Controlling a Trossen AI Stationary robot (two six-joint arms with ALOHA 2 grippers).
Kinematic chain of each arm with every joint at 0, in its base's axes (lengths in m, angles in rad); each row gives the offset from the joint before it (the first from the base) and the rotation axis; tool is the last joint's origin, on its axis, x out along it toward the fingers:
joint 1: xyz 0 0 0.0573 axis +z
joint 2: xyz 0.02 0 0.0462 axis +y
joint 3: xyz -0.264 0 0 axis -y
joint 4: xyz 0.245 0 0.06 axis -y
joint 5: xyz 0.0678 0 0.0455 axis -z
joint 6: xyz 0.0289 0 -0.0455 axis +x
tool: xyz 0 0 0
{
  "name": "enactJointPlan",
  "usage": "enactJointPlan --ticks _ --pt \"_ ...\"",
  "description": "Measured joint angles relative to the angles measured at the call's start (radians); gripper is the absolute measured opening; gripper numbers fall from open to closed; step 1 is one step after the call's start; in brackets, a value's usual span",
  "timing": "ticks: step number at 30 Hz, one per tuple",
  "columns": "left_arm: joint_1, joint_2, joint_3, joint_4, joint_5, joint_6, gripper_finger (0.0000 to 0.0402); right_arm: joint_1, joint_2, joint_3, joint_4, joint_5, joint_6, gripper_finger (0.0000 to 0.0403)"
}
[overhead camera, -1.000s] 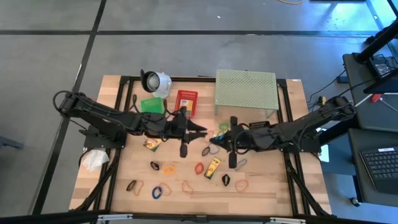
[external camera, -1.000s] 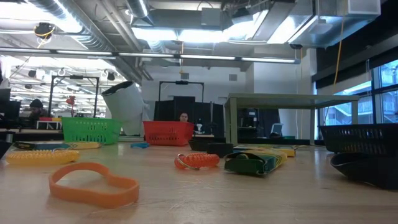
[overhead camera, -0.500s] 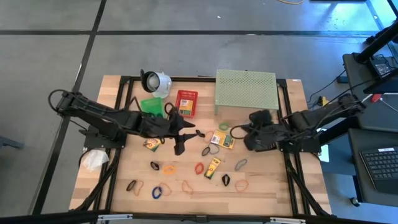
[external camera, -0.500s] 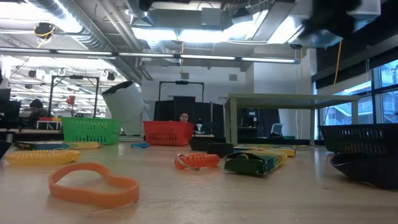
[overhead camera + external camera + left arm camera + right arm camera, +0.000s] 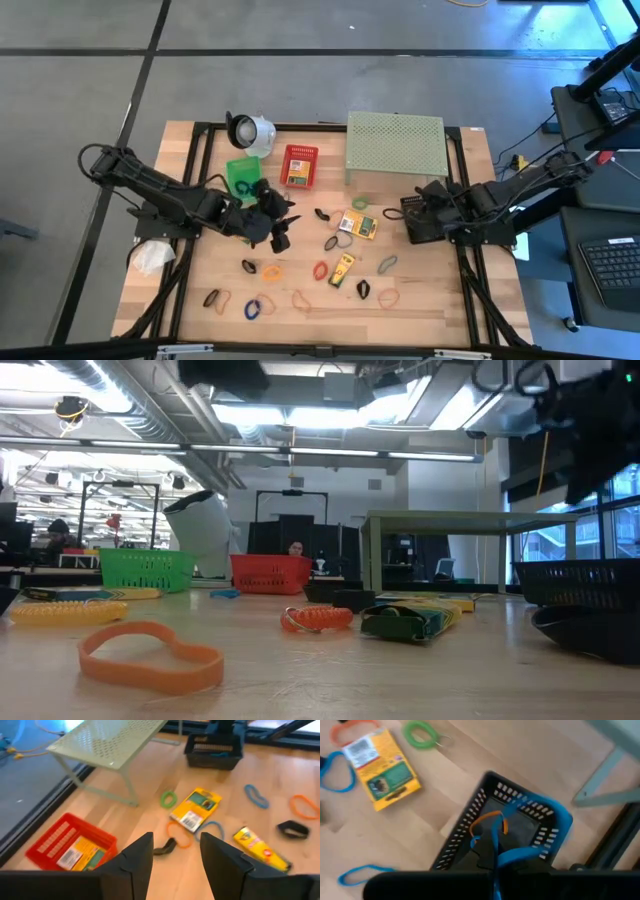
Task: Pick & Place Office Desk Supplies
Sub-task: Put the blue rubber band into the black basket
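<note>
Right end effector (image 5: 495, 855) hangs over the black basket (image 5: 470, 827), gripping a blue band (image 5: 540, 827).

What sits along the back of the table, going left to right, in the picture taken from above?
White round object with a dark opening → green plastic basket → red plastic basket holding a crayon box → pale green perforated metal shelf.

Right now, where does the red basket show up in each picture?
High view: red basket, table's far side, near the middle.
Low view: red basket, far back, left of centre.
Left wrist view: red basket, lower left.
Right wrist view: not in it.
Shared landmark: pale green shelf beside it.
</note>
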Motion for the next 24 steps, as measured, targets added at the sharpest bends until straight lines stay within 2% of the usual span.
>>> enactJointPlan --ticks 4,8,15,17,24 --pt "0.001 -0.038 -0.148 0.114 -0.039 -0.046 0.0157 0.000 -0.073 -0.086 0.057 -0.018 0.040 0.0000" --pt "0.031 -0.106 -0.325 0.315 -0.019 -0.053 0.0157 0.000 -0.124 -0.132 0.114 -0.038 0.064 0.0000" --pt "0.120 -0.220 -0.590 0.780 0.188 -0.001 0.0157 -0.030 -0.127 -0.138 0.146 -0.080 0.060 0.0000" --pt "0.146 -0.230 -0.624 0.868 0.259 0.004 0.0157 -0.056 -0.122 -0.138 0.165 -0.123 0.058 0.0000" --pt "0.206 -0.239 -0.631 0.918 0.397 0.092 0.0157 -0.151 -0.094 -0.138 0.163 -0.276 0.061 0.0000"
